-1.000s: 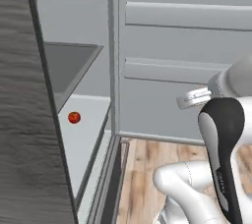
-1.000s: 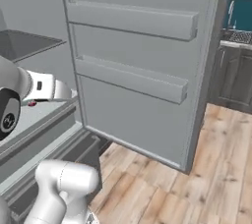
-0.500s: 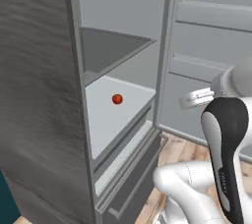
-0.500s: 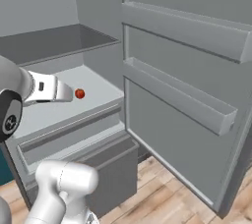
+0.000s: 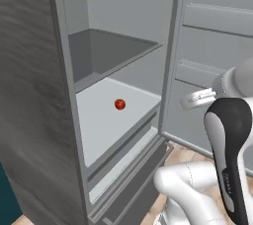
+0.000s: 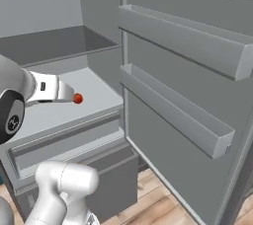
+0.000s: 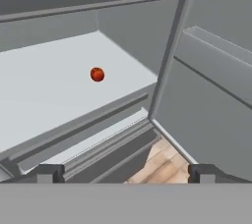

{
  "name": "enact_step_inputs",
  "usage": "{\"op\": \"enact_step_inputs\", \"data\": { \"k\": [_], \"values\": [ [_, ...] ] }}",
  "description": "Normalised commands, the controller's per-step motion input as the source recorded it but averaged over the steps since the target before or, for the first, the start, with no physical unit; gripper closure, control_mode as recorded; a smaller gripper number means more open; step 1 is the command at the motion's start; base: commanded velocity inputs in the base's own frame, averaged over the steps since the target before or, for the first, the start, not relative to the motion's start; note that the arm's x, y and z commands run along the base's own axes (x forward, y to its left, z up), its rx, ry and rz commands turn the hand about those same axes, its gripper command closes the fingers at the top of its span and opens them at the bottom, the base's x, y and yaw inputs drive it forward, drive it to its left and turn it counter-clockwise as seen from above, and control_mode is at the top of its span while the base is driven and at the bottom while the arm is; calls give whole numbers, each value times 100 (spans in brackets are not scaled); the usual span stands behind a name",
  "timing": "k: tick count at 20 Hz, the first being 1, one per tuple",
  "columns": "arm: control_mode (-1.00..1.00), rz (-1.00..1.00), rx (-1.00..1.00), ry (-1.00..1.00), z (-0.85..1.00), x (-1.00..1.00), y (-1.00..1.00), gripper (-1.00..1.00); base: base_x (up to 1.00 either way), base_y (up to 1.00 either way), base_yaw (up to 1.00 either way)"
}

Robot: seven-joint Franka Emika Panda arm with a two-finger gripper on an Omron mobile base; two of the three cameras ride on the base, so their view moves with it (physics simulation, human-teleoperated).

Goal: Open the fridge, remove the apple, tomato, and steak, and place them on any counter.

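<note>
Inside the fridge, on the pale lower shelf, I can see one small round red ball sitting alone, well back from the shelf's front edge. From the right base camera the same ball peeks out just past the end of my arm's white wrist. From the hand camera it lies ahead and above the fingertips, out of reach and touched by nothing. I cannot tell whether it is the apple or the tomato; it is round, so not the flat steak.

My fridge door stands swung wide open, its two grey door bins facing me. A darker upper shelf sits above the pale one, and the bottom drawer shows below it, over a strip of wooden floor.

My gripper hangs in front of the open compartment, outside it, with its jaws spread wide apart and nothing between them. Its two dark fingertips stand far apart at the bottom of the hand camera's picture.
</note>
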Motion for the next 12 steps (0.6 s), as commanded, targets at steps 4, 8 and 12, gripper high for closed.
{"op": "enact_step_inputs", "data": {
  "k": [4,8,12],
  "values": [
    [100,0,0,0,0,0,0,-100,27,7,22],
    [100,0,0,0,0,0,0,-100,28,32,18],
    [-100,0,-2,2,-5,0,0,-100,5,8,7]
  ]
}}
